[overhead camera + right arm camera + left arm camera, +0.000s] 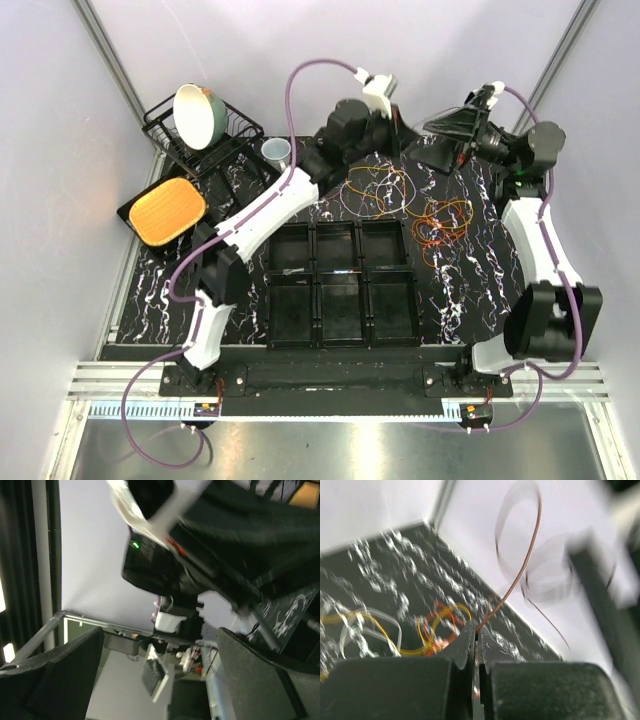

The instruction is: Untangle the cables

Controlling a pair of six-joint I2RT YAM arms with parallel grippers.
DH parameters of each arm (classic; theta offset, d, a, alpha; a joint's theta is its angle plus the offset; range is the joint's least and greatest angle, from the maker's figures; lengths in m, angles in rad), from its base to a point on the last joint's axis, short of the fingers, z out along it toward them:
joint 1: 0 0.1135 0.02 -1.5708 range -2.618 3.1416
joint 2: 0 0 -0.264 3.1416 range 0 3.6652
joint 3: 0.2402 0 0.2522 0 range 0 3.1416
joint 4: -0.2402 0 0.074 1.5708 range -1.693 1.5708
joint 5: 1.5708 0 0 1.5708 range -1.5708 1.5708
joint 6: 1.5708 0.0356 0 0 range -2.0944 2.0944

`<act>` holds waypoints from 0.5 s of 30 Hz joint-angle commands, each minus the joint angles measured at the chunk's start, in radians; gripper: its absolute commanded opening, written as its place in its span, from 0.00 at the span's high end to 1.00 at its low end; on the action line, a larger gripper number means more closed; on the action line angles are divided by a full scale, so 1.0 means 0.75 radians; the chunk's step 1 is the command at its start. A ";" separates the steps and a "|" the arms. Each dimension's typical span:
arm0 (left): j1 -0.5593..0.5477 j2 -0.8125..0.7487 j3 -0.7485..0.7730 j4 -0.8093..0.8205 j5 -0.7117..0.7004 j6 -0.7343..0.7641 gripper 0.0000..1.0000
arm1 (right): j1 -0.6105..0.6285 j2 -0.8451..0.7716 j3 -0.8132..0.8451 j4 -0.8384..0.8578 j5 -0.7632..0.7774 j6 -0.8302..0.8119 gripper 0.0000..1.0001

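Left wrist: left tool (476, 630) pinches a brown cable (521, 570); right tool (159, 652) spread, empty, beyond the cables (405, 205).

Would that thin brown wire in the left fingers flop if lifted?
Probably floppy: the brown wire arcs in loose loops above the left fingers. Likely very light, being so thin. Its blur hints it sways easily.

L gripper (476, 631) tight, R gripper (160, 677) wide
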 commanded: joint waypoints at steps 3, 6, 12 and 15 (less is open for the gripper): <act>0.085 0.107 0.354 0.004 -0.093 0.040 1.00 | 0.118 -0.230 0.036 -1.062 -0.012 -0.751 0.00; 0.156 0.069 0.344 0.056 -0.093 -0.014 1.00 | 0.163 -0.300 -0.081 -1.041 -0.008 -0.727 0.00; 0.273 -0.032 0.336 0.078 -0.132 -0.008 1.00 | 0.255 -0.404 -0.259 -1.043 -0.033 -0.713 0.00; 0.324 -0.073 0.344 0.090 -0.138 -0.003 1.00 | 0.314 -0.451 -0.298 -1.101 -0.047 -0.782 0.00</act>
